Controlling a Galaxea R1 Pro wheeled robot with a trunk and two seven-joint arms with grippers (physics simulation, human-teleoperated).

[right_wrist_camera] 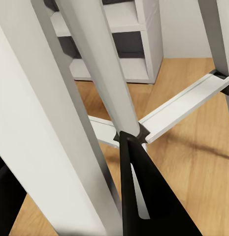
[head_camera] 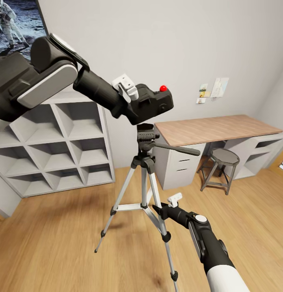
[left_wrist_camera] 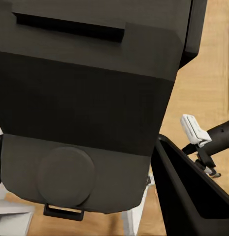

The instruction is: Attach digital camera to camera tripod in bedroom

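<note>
The black digital camera (head_camera: pixel 159 106), with its red button (head_camera: pixel 162 88) on top, hangs just above the black pan head (head_camera: pixel 145 137) of the camera tripod (head_camera: pixel 145 178). My left gripper (head_camera: pixel 138 106) is shut on the camera, and the camera's dark body (left_wrist_camera: pixel 94 98) sits close against one finger (left_wrist_camera: pixel 193 201). Lower down, my right gripper (head_camera: pixel 159 211) is closed around one silver tripod leg (right_wrist_camera: pixel 94 73), with a black finger (right_wrist_camera: pixel 139 196) beside it. The tripod stands upright on the wood floor, and its long handle (head_camera: pixel 178 150) points right.
Grey cube shelving (head_camera: pixel 56 142) stands against the wall at the left, under the astronaut picture (head_camera: pixel 15 24). A wood-topped desk (head_camera: pixel 214 129) with white drawers is at the right, with a small round grey stool (head_camera: pixel 222 162) under it. Plank floor (head_camera: pixel 56 243) lies open in front.
</note>
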